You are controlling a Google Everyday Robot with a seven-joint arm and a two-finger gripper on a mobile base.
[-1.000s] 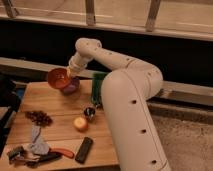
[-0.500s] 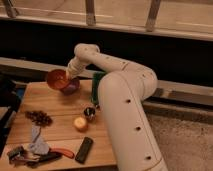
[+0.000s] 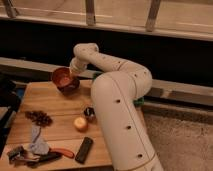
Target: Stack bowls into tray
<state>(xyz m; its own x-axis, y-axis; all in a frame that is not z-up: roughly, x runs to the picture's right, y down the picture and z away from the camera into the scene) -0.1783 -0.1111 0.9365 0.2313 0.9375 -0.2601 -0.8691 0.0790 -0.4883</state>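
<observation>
Robotics lab, white robot arm [image 3: 120, 100] over a wooden table [image 3: 55, 104], pincer [image 3: 74, 69] at the table's far edge

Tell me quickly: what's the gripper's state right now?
Gripper: by the right rim of the orange-red bowl; whether it is open or closed cannot be told.

- Your table [image 3: 55, 107] is pale wood, matt, with faint grain.
- The orange-red bowl [image 3: 62, 76], left of centre, shines glossy inside; the purple bowl [image 3: 69, 88] looks dull.
- The gripper [image 3: 74, 71], at that bowl's right rim, ends a smooth, off-white arm [image 3: 117, 100] with a plastic-looking shell.
- The tiny cup [image 3: 89, 113] gleams like metal.
- Lower left, you see soft grey cloth [image 3: 36, 144].
</observation>
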